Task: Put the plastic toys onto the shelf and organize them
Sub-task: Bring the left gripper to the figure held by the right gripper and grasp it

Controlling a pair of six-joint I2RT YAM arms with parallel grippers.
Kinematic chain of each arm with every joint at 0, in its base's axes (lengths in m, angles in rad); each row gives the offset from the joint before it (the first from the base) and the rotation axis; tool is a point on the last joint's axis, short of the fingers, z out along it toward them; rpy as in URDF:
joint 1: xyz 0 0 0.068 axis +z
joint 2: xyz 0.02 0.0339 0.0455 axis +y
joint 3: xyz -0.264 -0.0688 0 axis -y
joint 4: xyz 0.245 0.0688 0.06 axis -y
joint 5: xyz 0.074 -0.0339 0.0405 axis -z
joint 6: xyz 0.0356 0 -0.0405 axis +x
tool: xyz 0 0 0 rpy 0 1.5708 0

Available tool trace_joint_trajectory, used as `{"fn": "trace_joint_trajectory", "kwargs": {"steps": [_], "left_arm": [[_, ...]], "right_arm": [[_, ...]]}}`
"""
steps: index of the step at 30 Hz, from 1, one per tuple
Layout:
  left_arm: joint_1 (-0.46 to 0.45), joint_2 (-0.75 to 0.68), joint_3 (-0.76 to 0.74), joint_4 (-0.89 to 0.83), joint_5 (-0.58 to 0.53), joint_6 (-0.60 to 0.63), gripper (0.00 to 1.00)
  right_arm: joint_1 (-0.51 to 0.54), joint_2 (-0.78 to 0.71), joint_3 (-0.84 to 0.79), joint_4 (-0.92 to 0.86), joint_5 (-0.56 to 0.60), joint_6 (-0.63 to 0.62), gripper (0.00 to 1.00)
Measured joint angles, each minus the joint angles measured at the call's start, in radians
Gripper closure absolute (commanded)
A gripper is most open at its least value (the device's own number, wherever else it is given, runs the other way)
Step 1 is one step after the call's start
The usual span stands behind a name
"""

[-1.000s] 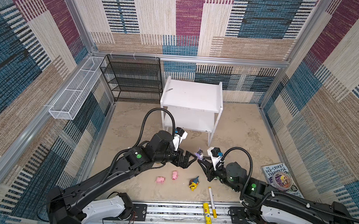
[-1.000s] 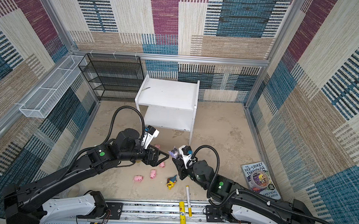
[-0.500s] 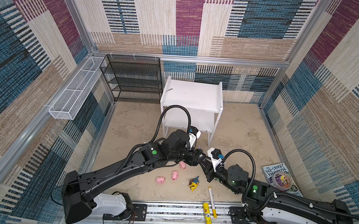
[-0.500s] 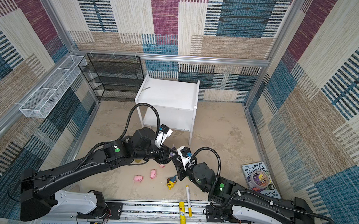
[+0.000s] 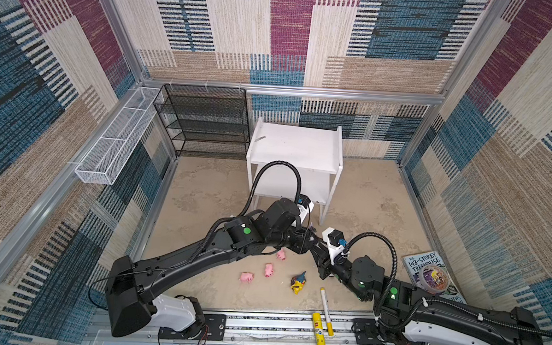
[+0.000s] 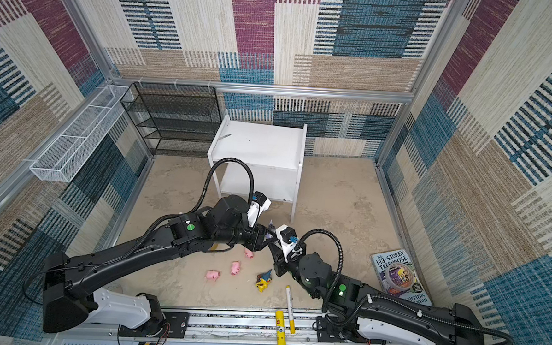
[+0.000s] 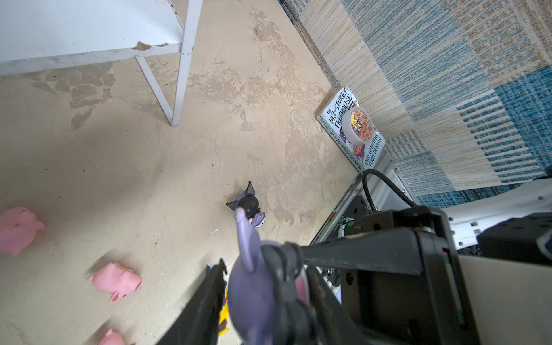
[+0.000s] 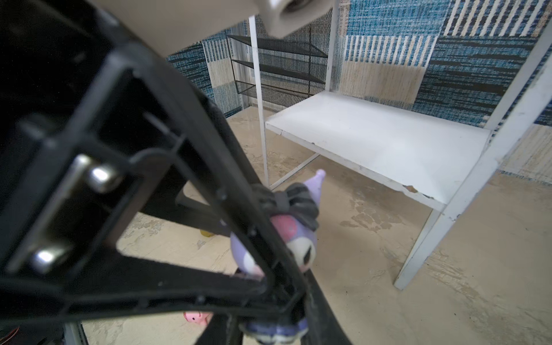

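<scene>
A purple big-eared figure hangs above the floor between both grippers, in front of the white shelf. My left gripper is closing on its head from the left. My right gripper is shut on the same figure from the right. A second black-and-purple figure lies on the floor beneath my right gripper. Three pink pigs lie on the floor in front of the arms, and a yellow figure with a blue hood lies beside them. Both shelf boards are bare.
A yellow-capped white marker and a yellow tube lie by the front rail. A book with a round tub on it lies at the right wall. A black mesh rack and a white wire basket stand at the back left.
My left arm swung right to the figure that the right gripper holds up, and its jaws began to close on the figure. The right arm stayed almost still.
</scene>
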Motion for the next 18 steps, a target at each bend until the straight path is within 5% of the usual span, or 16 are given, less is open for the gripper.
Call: {"fn": "trace_joint_trajectory", "kwargs": {"steps": [9,18], "left_arm": [[-0.004,-0.010,-0.027,-0.002,-0.012,0.001,0.72],[0.000,-0.101,-0.140,0.014,-0.124,0.040,0.73]], "right_arm": [[0.004,0.011,-0.032,0.029,-0.010,0.002,0.70],[0.003,0.017,-0.093,0.044,-0.079,0.049,0.36]]}}
